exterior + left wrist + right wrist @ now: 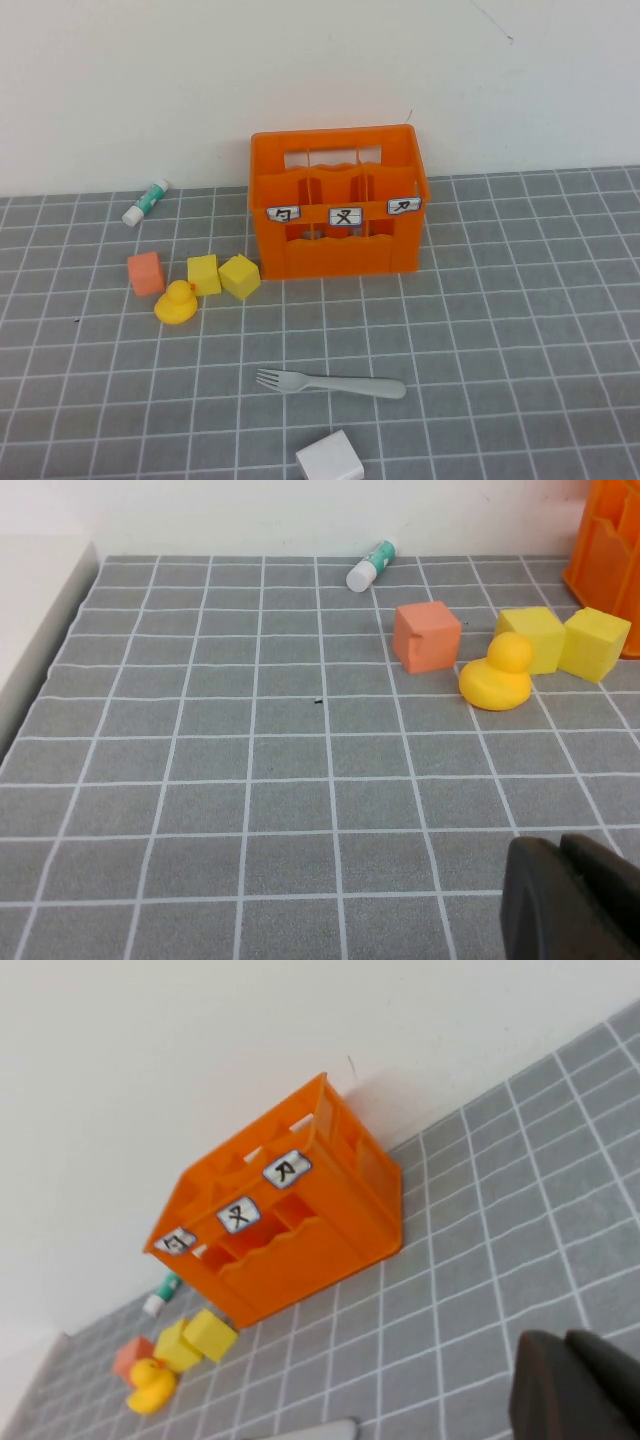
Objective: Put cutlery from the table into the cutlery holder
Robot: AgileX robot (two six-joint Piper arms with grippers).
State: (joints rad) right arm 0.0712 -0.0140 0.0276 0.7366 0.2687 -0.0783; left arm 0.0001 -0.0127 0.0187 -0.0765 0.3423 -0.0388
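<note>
A light grey plastic fork (332,383) with four tines lies flat on the dark grey gridded worktop (520,330), well in front of the bright orange plastic crate (338,200) that serves as cutlery holder; nothing of the task looks done yet. The fork's long axis runs side to side across the high view, tines toward the robot's left, rounded handle toward its right. Neither arm shows from above. The left gripper (572,900) appears only as a dark shape at the edge of its own wrist view, over bare worktop; the right gripper (575,1385) is a similar dark shape in its wrist view, looking toward the crate. Both grippers' fingers are together. Which arm is nearer the fork cannot be told, though the handle end points to the right arm's side.

A white block (329,458) sits just in front of the fork, close enough to crowd a grasp from the near side. A yellow rubber duck (177,302), two yellow cubes (224,275) and a small salmon-orange cube (146,273) cluster at the crate's left, well apart from the fork. A white-and-green tube (146,202) lies by the wall. The path from fork to crate looks open.
</note>
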